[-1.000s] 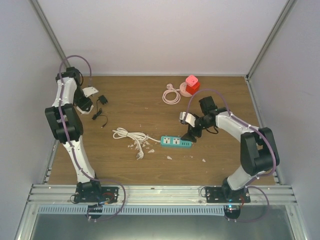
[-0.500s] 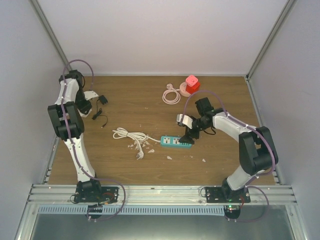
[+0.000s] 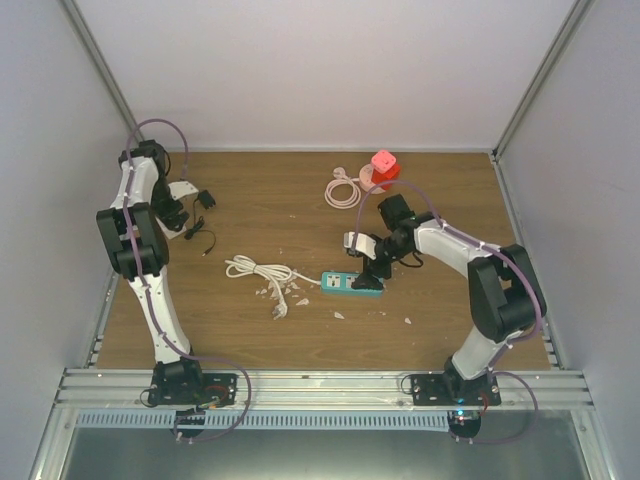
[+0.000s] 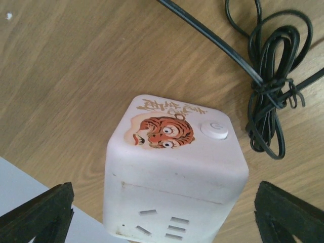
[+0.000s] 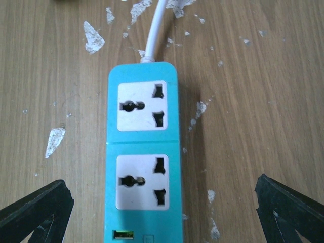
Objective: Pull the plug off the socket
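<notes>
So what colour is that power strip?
Turquoise power strip, white socket faces; the right wrist view shows it best.

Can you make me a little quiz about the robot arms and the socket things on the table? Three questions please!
1. True or false: a plug is stuck in the teal power strip.
2. What picture is on top of the white cube socket? A) a tiger face B) a flower C) a car
3. Fill in the gap: the right gripper hangs over the teal power strip with its jaws ____.

Key
1. False: both of its sockets are empty.
2. A
3. open
</notes>
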`<state>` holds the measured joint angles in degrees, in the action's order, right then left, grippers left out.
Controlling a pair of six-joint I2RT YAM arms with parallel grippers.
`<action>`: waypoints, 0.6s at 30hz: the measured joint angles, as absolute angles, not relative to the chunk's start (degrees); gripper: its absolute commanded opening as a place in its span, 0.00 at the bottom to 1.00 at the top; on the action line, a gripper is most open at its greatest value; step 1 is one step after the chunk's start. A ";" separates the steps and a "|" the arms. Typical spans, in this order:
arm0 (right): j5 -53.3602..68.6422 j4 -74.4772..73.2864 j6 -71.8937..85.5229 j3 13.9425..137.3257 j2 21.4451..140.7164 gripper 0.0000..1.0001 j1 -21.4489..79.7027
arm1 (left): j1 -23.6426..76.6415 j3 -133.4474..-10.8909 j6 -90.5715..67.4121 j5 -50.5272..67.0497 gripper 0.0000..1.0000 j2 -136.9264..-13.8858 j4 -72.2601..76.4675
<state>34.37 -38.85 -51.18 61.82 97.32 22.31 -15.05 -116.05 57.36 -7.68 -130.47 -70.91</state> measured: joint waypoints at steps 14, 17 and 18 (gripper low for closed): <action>32.16 -38.06 -50.04 64.38 100.16 1.00 29.19 | -13.89 -117.54 48.95 4.27 0.99 -122.23 -66.67; 31.83 -37.43 -48.69 66.96 102.21 1.00 30.98 | -13.34 -118.17 45.50 7.77 0.99 -119.13 -64.79; 31.79 -37.15 -48.01 68.23 103.07 1.00 31.55 | -13.17 -118.19 44.49 8.62 0.99 -118.26 -64.20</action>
